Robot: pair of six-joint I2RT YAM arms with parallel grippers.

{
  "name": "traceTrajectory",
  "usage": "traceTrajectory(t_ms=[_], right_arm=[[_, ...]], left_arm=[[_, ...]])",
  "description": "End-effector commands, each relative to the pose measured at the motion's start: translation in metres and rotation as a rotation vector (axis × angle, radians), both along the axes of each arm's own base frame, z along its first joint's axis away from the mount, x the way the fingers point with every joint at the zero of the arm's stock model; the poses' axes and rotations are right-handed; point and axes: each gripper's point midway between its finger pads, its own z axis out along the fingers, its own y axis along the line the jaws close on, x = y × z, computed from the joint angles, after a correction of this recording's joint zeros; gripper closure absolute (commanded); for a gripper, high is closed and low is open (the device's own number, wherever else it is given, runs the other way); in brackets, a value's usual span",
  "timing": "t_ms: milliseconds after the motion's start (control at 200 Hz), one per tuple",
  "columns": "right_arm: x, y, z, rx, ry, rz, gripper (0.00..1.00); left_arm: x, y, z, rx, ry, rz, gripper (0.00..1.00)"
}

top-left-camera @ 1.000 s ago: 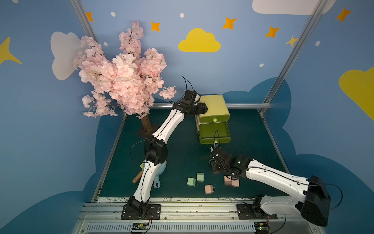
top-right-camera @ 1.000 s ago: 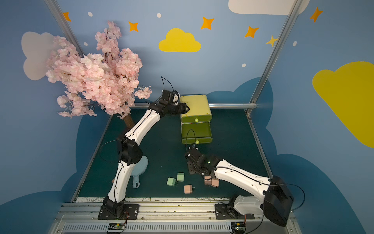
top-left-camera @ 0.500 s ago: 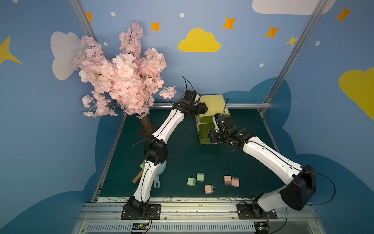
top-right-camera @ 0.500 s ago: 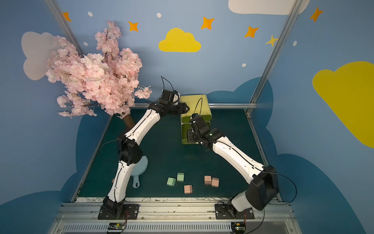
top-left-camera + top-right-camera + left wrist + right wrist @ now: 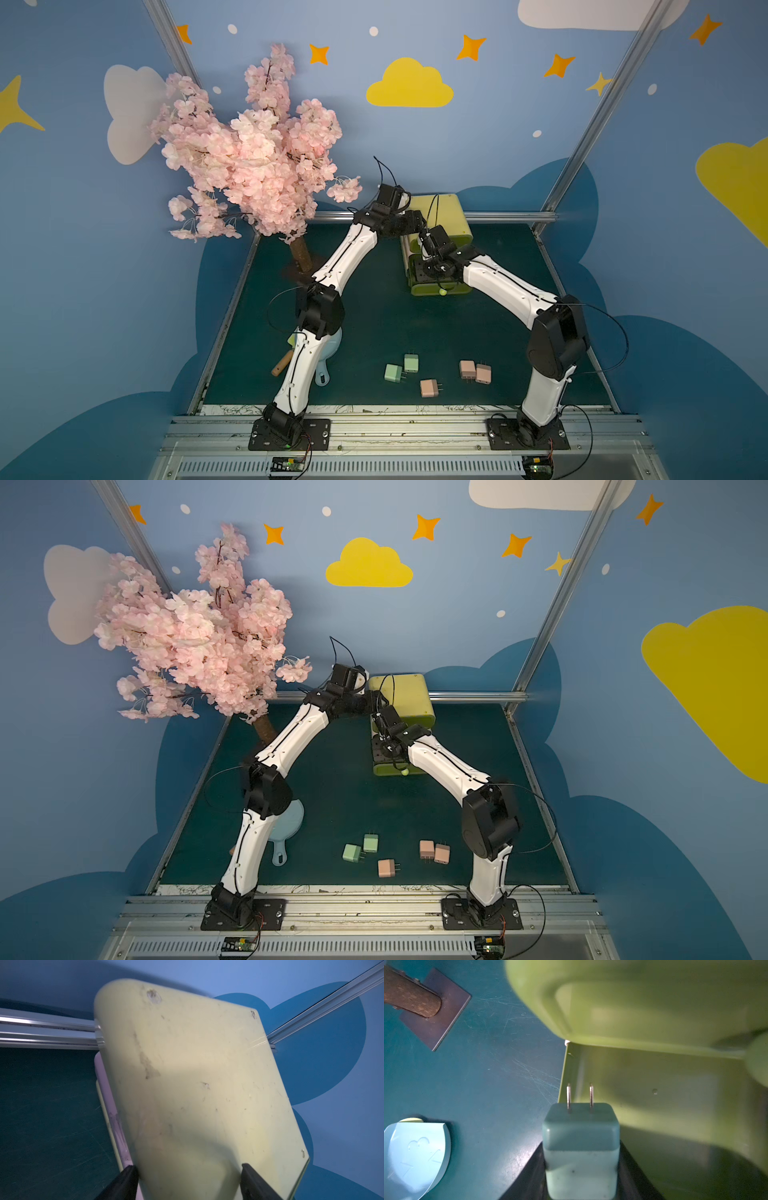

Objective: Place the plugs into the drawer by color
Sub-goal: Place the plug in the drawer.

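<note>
The yellow-green drawer [image 5: 446, 210] chest stands at the back, with a lower drawer [image 5: 432, 289] pulled out toward the front. My right gripper [image 5: 432, 266] hangs over that pulled-out drawer, shut on a mint green plug [image 5: 581, 1136] with its prongs pointing ahead above the drawer's side wall [image 5: 564, 1076]. The drawer floor that shows is bare. My left gripper [image 5: 189, 1169] is open, its fingers [image 5: 126, 1176] apart over the chest's top [image 5: 197, 1064] near its left edge. Two green plugs [image 5: 392, 372] and three pink plugs [image 5: 429, 388] lie near the table's front edge.
A pink blossom tree [image 5: 249, 158] with a brown trunk [image 5: 411, 995] on a dark base plate stands at the back left. A light-blue paddle [image 5: 415, 1157] and a wooden handle [image 5: 282, 363] lie by the left arm. Metal rails [image 5: 511, 216] border the mat.
My right arm has swung from the front of the table, near the loose plugs, back to the pulled-out drawer with the green plug. The left arm has stayed at the chest.
</note>
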Motion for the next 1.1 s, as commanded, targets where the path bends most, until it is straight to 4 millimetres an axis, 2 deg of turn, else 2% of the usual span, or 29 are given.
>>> traceTrajectory(t_ms=[0, 380, 581, 691, 831, 916, 1006, 1091], right_arm=[[0.003, 0.000, 0.000, 0.001, 0.025, -0.005, 0.60], [-0.004, 0.002, -0.028, 0.015, 0.138, 0.029, 0.58], [-0.003, 0.001, -0.035, 0.012, 0.177, 0.052, 0.52], [-0.001, 0.000, -0.023, 0.019, 0.155, 0.070, 0.43], [-0.001, -0.004, 0.008, 0.013, 0.088, 0.098, 0.30], [-0.005, -0.007, 0.026, 0.010, 0.046, 0.124, 0.28], [-0.019, -0.009, 0.041, 0.015, 0.022, 0.176, 0.28], [-0.045, -0.005, 0.048, 0.012, -0.017, 0.259, 0.28]], left_arm=[[-0.005, 0.003, -0.033, 0.043, 0.075, -0.008, 0.21], [0.000, 0.011, -0.025, 0.041, 0.055, 0.003, 0.21], [-0.001, 0.011, -0.030, 0.043, 0.069, 0.004, 0.21], [-0.001, 0.010, -0.030, 0.040, 0.070, 0.002, 0.21], [-0.001, 0.011, -0.028, 0.044, 0.062, 0.003, 0.21], [0.001, 0.012, -0.028, 0.044, 0.061, 0.006, 0.21], [0.001, 0.012, -0.030, 0.043, 0.064, 0.006, 0.21], [0.001, 0.012, -0.030, 0.042, 0.064, 0.004, 0.21]])
